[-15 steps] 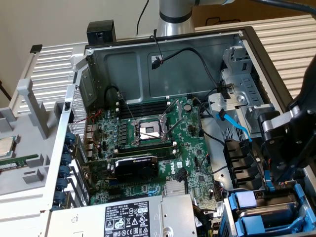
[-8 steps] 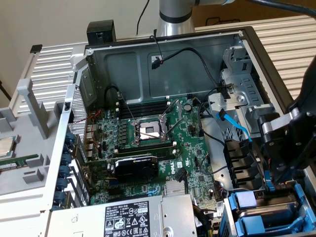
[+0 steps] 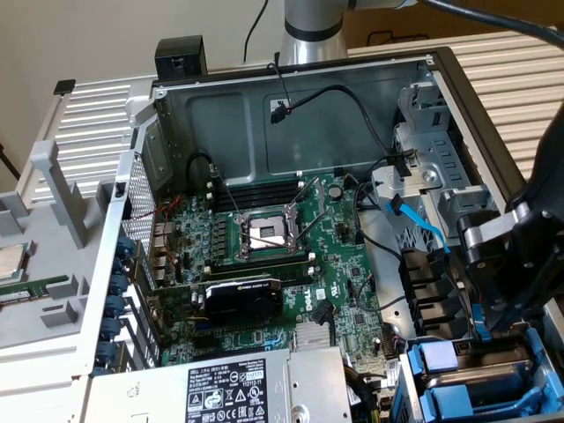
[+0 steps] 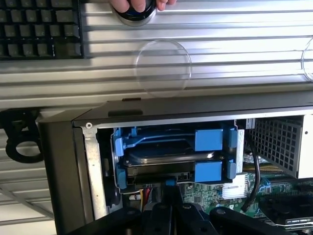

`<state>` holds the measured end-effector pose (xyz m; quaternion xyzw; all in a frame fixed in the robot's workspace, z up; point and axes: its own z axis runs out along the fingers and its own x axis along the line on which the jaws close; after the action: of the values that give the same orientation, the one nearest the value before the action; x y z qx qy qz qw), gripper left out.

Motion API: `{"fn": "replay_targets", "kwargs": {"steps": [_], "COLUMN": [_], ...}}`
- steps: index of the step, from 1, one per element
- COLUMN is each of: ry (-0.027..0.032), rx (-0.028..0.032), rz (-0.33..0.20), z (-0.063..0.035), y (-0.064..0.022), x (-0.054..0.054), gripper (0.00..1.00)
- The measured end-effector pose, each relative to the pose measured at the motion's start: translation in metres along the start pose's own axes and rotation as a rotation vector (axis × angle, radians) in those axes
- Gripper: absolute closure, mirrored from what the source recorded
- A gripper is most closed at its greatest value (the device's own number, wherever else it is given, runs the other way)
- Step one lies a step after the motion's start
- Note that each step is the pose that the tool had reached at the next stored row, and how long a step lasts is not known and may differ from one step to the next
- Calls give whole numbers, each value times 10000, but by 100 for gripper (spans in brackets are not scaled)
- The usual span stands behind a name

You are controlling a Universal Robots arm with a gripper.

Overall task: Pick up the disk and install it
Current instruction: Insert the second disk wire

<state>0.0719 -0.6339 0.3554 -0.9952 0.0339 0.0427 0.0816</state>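
1. Readable writing is scarce. The power supply (image 3: 220,388) at the bottom of the exterior view carries a black label with rows of certification marks and a bar code; its fine print cannot be read. The black graphics card (image 3: 242,298) bears a small pale logo, also too small to read.
2. The disk (image 4: 168,157), grey metal in a bright blue carrier, sits inside the blue drive bay (image 4: 120,147) at a corner of the open computer case (image 3: 291,106). Its label is hidden from both views.
3. The gripper (image 4: 168,196) has its black fingers drawn together, tips right at the small blue tab on the disk's near edge. Whether they pinch that tab cannot be told.
4. In the exterior view the gripper (image 3: 520,264) hangs over the drive bay (image 3: 476,388) at the exterior view's right.
5. Inside the case lie the green motherboard (image 3: 264,264), an empty processor socket (image 3: 264,233) and a light blue data cable (image 3: 423,227).
6. The case lies on a table of ribbed silver slats (image 4: 195,29). A black keyboard (image 4: 39,27) rests on the slats, and a person's fingers (image 4: 139,5) hold a dark round object at the wrist view's edge.
7. A pale wall stands behind the case.
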Motion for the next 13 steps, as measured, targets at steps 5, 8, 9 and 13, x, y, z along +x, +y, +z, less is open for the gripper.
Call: {"fn": "replay_targets", "kwargs": {"steps": [5, 8, 9, 13], "ry": [6, 6, 6, 10], "rx": [6, 3, 3, 3], "rz": [-3, -3, -3, -3], "z": [15, 25, 30, 45], "y": [13, 18, 19, 22], "x": [-15, -17, -17, -23], "gripper": [89, 89, 89, 89]}}
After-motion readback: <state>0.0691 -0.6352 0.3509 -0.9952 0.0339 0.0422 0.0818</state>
